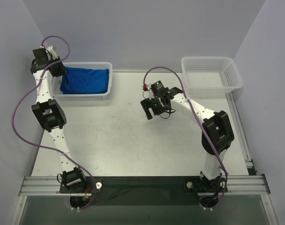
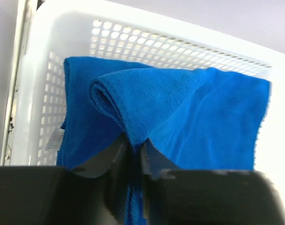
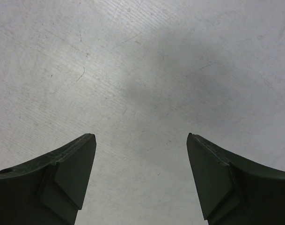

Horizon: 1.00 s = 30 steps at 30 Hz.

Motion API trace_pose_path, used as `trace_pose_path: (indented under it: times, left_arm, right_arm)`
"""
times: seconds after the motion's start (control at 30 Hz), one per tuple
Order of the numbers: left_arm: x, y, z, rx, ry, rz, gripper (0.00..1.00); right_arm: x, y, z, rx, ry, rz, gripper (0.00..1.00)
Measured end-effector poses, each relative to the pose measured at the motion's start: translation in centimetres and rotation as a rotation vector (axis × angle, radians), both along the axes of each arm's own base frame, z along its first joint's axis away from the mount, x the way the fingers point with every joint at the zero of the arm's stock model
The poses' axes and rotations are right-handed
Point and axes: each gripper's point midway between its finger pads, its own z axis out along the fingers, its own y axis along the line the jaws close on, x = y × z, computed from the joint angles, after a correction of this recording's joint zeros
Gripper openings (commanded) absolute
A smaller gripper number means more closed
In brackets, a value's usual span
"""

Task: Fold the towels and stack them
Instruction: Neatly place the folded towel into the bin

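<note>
Royal-blue towels (image 1: pixel 85 81) lie piled in the white mesh basket (image 1: pixel 109 77) at the back left of the table. My left gripper (image 2: pixel 135 144) reaches into that basket from its left end and is shut on a fold of the top towel (image 2: pixel 137 105), which rises in a peak from the pile between the fingers. More blue towel (image 2: pixel 217 122) spreads flat underneath. My right gripper (image 1: pixel 152 109) hovers over the bare table near the middle, open, with nothing between its fingertips (image 3: pixel 86 145); in the right wrist view the right gripper (image 3: pixel 141 140) frames only bare tabletop.
A second white mesh basket (image 1: pixel 210 76) stands at the back right corner with nothing visible in it. A purple cable (image 1: pixel 20 105) loops beside the left arm. Grey walls close in on both sides and at the back.
</note>
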Motion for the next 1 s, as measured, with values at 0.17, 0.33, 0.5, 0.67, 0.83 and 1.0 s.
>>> trace_pose_path:
  times: [0.17,0.33,0.5,0.67,0.83,1.0]
  left_arm:
    - [0.0,1.6,-2.1,0.065,0.043,0.050,0.56]
    - [-0.1,3.7,-1.6,0.147,0.045,0.132,0.77]
    - [-0.6,4.8,0.8,0.209,0.018,0.196,0.80]
    - [-1.0,4.2,5.8,0.236,-0.079,0.218,0.57]
    - [0.3,2.2,8.3,0.178,-0.171,0.211,0.34]
    - [0.9,0.5,5.5,0.119,-0.133,0.184,0.34]
  right_arm:
    - [-0.2,0.0,0.0,0.003,0.011,-0.002,0.80]
    - [-0.3,0.0,-0.1,0.005,0.018,-0.011,0.80]
    - [-0.4,0.0,-0.1,0.011,0.024,-0.029,0.80]
    - [-1.2,-0.6,0.1,0.012,0.033,-0.064,0.80]
    - [-1.4,-1.1,2.0,0.031,-0.011,-0.096,0.80]
    - [-1.6,-2.3,3.3,0.039,-0.044,-0.140,0.80]
